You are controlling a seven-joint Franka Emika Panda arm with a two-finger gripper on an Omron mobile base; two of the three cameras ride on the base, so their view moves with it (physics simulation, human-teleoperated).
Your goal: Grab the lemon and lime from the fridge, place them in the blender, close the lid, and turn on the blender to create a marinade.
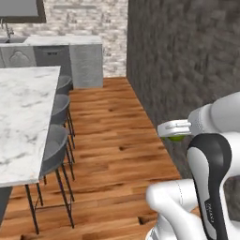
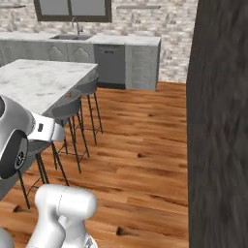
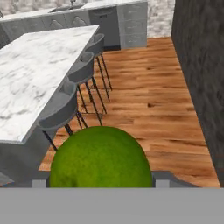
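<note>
Claw (image 1: 176, 132): grasping the lime (image 3: 101, 158), fingers spread wide because the fruit is filling the gap between them.
Lime: sitting right against the hand camera at 6 o'clock of the hand view; peeking out green under the white hand in the left base view, at about 3 o'clock. Riding in the air, touching nothing but the claw.
Reason for the hold: carrying the fruit clear of the floor, probably on the way from the fridge toward the blender.
Arm: folding close to the base, likely keeping the load steady while travelling.
Island (image 3: 39, 74): lying at 10 o'clock of the hand view, marble top bare on the visible part.
Stools (image 2: 77, 109): tucking under the island edge, well apart from the lime.
Dark wall (image 1: 187, 61): standing at 2 o'clock, near the hand.
Step in hand: seemingly transporting; dropping into the jar not yet done.
</note>
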